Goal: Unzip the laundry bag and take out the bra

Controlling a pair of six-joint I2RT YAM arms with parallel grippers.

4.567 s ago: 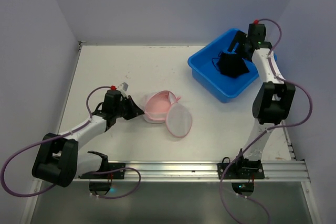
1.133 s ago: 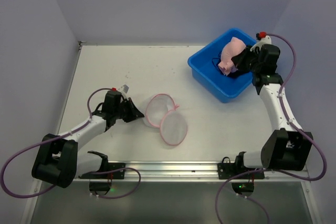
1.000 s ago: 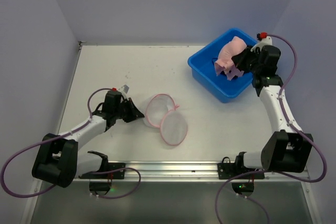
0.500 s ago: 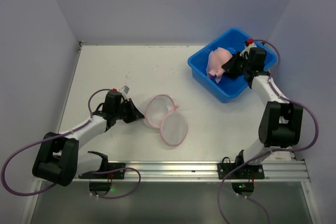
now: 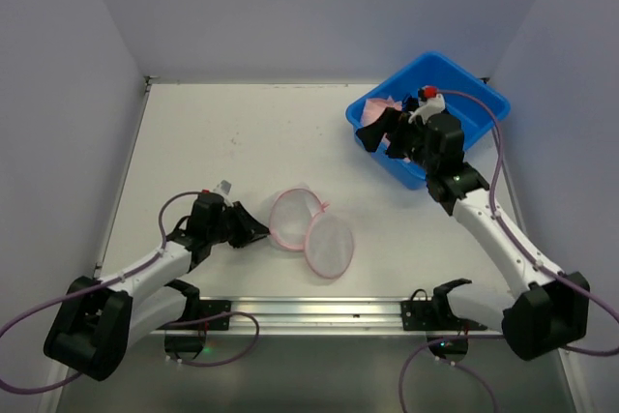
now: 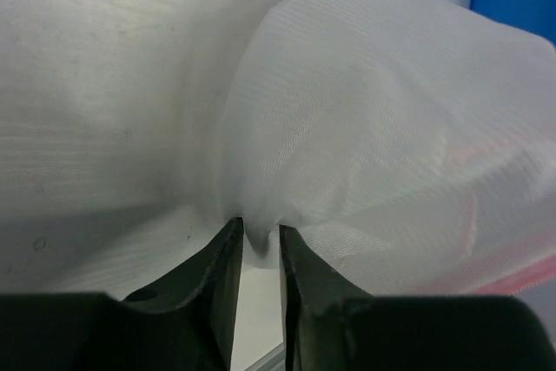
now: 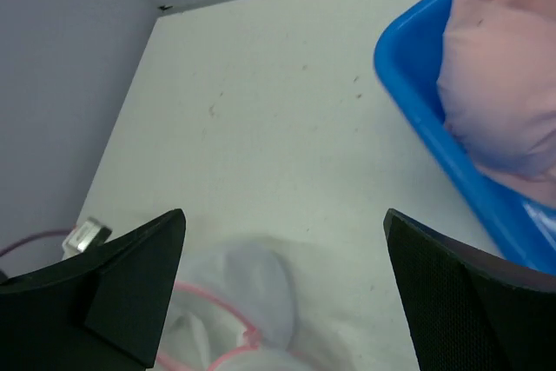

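The laundry bag [image 5: 293, 217] lies open on the table, its round mesh lid [image 5: 330, 246] flipped out toward the near right. My left gripper [image 5: 253, 231] is slightly open around a fold of the bag's white mesh [image 6: 365, 128] at its left side; the mesh sits loosely between the fingers [image 6: 217, 271]. The pink bra [image 5: 387, 103] lies in the blue bin [image 5: 474, 103]; in the right wrist view the bra [image 7: 504, 119] rests inside the bin's rim [image 7: 408, 84]. My right gripper [image 5: 382, 137] is open and empty over the bin's left corner. The bag [image 7: 252, 301] shows below it.
The blue bin stands at the back right of the table. A metal rail [image 5: 338, 311] runs along the near edge between the arm bases. Walls close the table at the left, back and right.
My right gripper held the bra over the bin; now the bra lies in the bin and the gripper is open and has moved left. My left gripper has drawn the bag slightly nearer.
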